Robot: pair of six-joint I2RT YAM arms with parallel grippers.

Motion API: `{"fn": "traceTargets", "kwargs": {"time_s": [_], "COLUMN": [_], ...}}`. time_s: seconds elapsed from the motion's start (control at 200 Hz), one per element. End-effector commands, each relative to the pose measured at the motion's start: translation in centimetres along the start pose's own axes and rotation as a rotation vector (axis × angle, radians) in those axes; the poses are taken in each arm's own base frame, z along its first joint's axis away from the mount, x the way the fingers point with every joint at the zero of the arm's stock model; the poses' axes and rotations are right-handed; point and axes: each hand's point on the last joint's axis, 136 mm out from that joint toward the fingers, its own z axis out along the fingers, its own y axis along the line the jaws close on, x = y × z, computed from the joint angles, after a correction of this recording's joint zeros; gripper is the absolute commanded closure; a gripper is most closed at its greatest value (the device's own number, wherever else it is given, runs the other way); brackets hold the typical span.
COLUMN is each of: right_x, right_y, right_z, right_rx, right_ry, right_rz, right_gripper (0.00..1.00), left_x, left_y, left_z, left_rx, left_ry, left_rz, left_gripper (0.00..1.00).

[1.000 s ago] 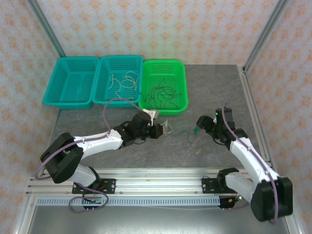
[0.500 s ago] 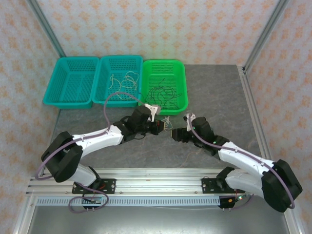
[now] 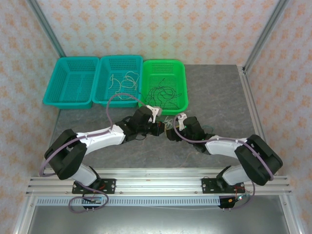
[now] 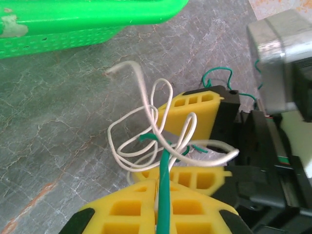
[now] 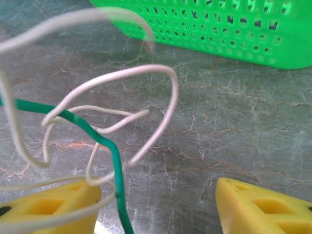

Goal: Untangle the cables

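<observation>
A small clump of cables [image 3: 168, 125], cream-white loops [image 4: 141, 131] tangled with a green wire [image 4: 165, 180], hangs just above the table in front of the green basket. My left gripper [image 3: 159, 129] is shut on the green wire and some cream strands, which run between its yellow fingers [image 4: 122, 209]. My right gripper [image 3: 171, 133] faces it from the right, open, its yellow fingers [image 4: 192, 105] standing on either side of the loops. In the right wrist view the green wire [image 5: 100, 139] and cream loops [image 5: 161, 97] cross just ahead of the left finger [image 5: 48, 204]; the gripper [image 5: 156, 207] is wide open.
Three baskets stand in a row at the back: an empty teal one [image 3: 70, 80], a teal one [image 3: 103, 92] holding cream wires, and a green one [image 3: 183, 92] holding black wires. The green basket's wall [image 5: 234, 29] is close behind the clump. Grey table stretches to the right.
My right arm has swung left across the table, from the right side to the clump held by my left gripper. The left gripper has stayed almost still.
</observation>
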Motion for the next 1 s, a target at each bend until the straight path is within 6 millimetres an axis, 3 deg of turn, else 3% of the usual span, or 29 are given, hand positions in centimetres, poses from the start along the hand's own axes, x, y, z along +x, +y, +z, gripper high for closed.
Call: {"fn": "traceTargets", "kwargs": {"time_s": [0.0, 0.06, 0.115, 0.2, 0.395, 0.741, 0.851, 0.996], "right_x": [-0.5, 0.1, 0.5, 0.4, 0.4, 3.6, 3.5, 2.1], "right_y": [0.0, -0.1, -0.7, -2.6, -7.2, -16.1, -16.7, -15.9], "right_z": [0.5, 0.7, 0.6, 0.2, -2.1, -7.8, -8.4, -8.0], "right_rx": [0.0, 0.0, 0.03, 0.135, 0.358, 0.675, 0.683, 0.628], "right_ry": [-0.031, -0.008, -0.01, -0.039, -0.098, -0.161, -0.17, -0.172], "right_rz": [0.015, 0.03, 0.047, 0.083, 0.228, 0.719, 0.751, 0.738], "right_gripper": [0.4, 0.45, 0.56, 0.72, 0.93, 1.0, 1.0, 1.0], "left_x": [-1.8, -2.1, -2.2, -2.0, -1.1, 0.8, 1.1, 1.5], "left_y": [-0.9, -0.8, -0.6, -0.2, 1.6, 4.9, 6.1, 6.7], "left_z": [-0.7, -0.9, -1.0, -1.1, -2.0, -5.6, -6.9, -7.7], "left_rx": [0.044, 0.056, 0.059, 0.044, -0.003, -0.099, -0.138, -0.167], "left_ry": [-0.059, -0.071, -0.074, -0.072, -0.072, -0.092, -0.105, -0.101], "left_rz": [-0.029, -0.046, -0.055, -0.063, -0.103, -0.149, -0.162, -0.156], "left_gripper": [1.0, 1.0, 1.0, 1.0, 1.0, 1.0, 1.0, 1.0]}}
